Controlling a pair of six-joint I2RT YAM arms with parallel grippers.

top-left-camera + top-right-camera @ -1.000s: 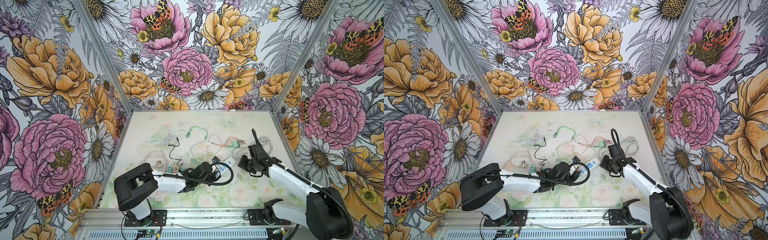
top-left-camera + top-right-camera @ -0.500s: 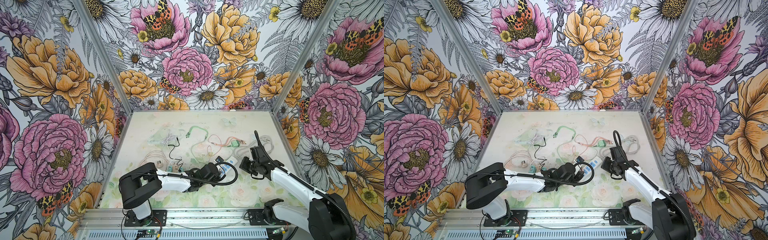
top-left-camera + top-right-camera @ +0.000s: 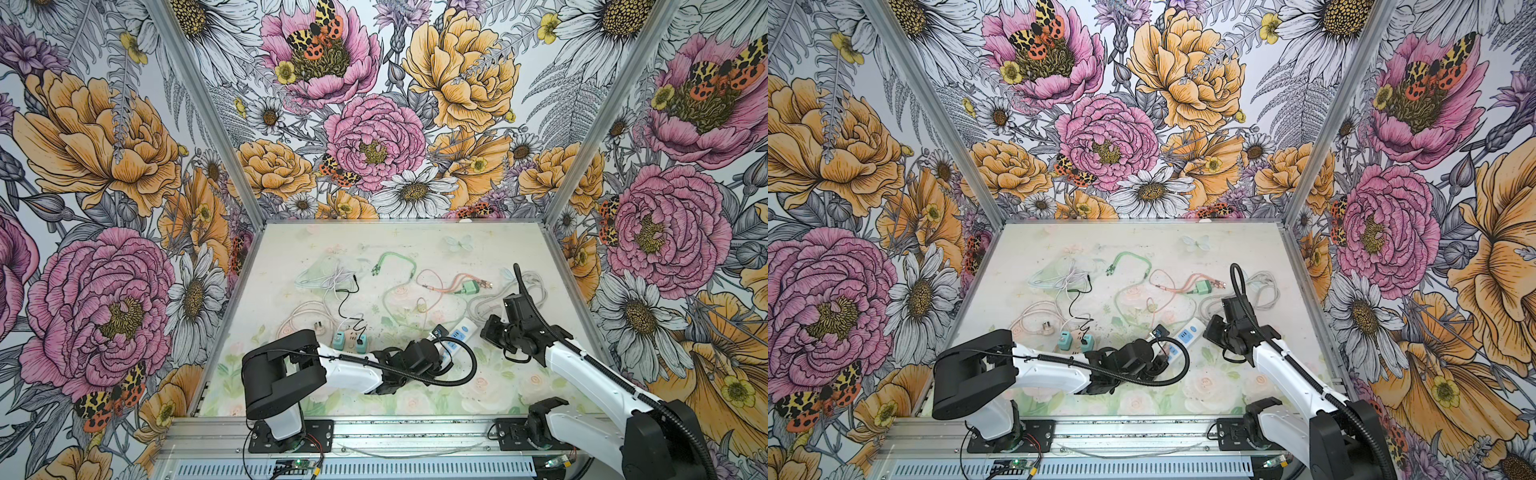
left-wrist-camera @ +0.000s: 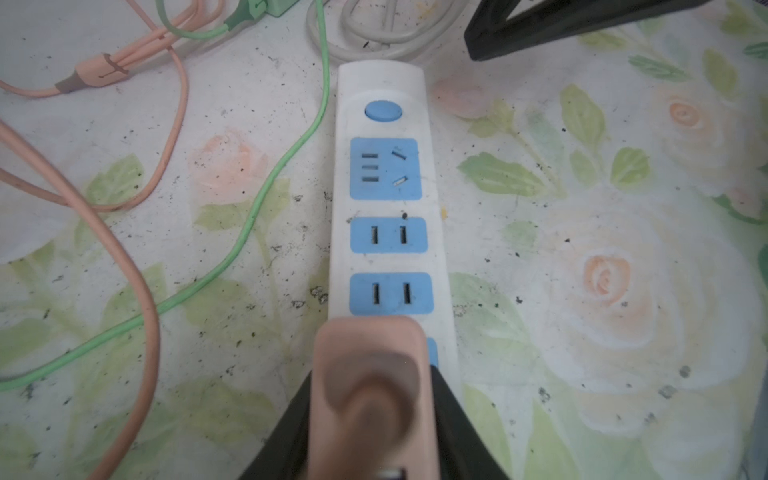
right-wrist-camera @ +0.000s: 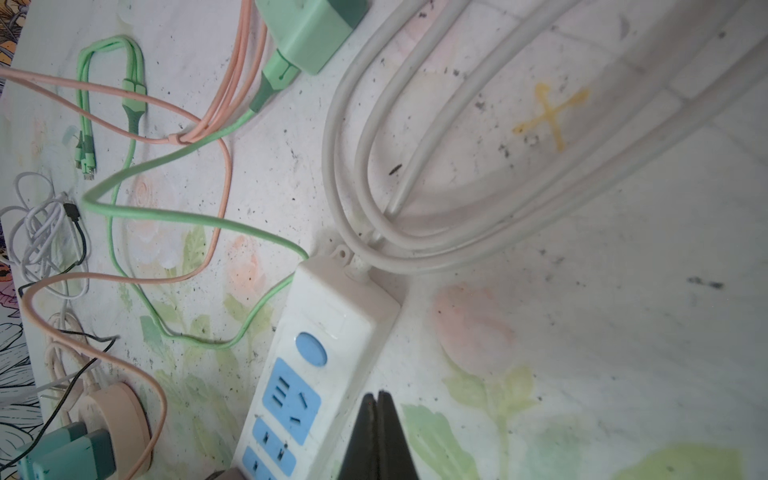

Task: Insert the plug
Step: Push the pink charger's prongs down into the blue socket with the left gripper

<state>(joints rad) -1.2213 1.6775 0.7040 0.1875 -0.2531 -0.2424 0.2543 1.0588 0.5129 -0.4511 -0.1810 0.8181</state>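
Observation:
A pink plug stands on the near end of the white power strip, covering its last blue socket; its prongs are hidden. My left gripper flanks the plug with its black fingers against both sides, no gap showing. Three more blue sockets and a round blue switch lie free beyond it. In both top views the left gripper lies low over the strip. My right gripper is shut and empty, just beside the strip's long edge near its switch end.
The strip's thick grey cord coils behind it. A green charger with orange and green cables lies mid-table. Two teal chargers and a round pink plug sit at the left, with white and black cable tangles farther back.
My left gripper has slid a little to the right along the strip with the pink plug. The right arm has shifted only slightly.

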